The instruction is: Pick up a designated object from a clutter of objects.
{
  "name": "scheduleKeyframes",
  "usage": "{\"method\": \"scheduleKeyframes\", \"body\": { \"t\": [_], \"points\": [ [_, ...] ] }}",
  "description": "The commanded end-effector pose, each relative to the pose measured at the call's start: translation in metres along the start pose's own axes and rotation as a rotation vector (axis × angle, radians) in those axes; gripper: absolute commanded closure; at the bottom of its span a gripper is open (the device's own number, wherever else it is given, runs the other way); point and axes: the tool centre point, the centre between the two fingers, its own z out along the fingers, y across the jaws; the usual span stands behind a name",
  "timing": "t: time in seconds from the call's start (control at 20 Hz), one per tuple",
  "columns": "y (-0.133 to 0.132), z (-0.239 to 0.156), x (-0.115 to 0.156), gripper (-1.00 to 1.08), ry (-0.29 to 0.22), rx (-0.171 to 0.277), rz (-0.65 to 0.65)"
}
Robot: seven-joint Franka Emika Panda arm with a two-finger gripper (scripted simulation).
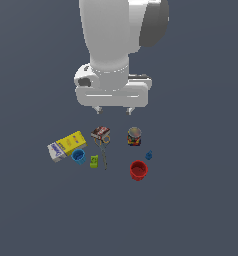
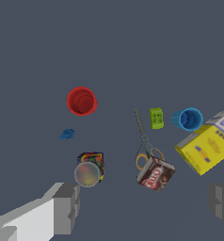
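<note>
The gripper hangs high above the grey floor with its two fingers spread wide and nothing between them; in the wrist view the fingertips sit far apart at the frame's edges. Taking the printed can as the landmark, the gripper is above it and a little toward the exterior view's left. The tiny blue object, narrower at its top, stands free on the floor just in front of the can, toward the exterior view's right, untouched. The red cup is in front of the can, near the blue object but apart from it. To the can's left in the exterior view lie the brown box, then scissors, the green block, the blue cup and farthest out the yellow-white box.
</note>
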Motion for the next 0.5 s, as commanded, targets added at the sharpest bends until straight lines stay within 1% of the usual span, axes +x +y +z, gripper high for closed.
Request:
{"method": "scheduleKeyframes", "body": {
  "t": [0.0, 0.45],
  "points": [
    [0.0, 0.0, 0.0, -0.92, 0.0, 0.0, 0.0],
    [-0.0062, -0.0043, -0.0034, -0.92, 0.012, -0.002, -0.05]
  ]
}}
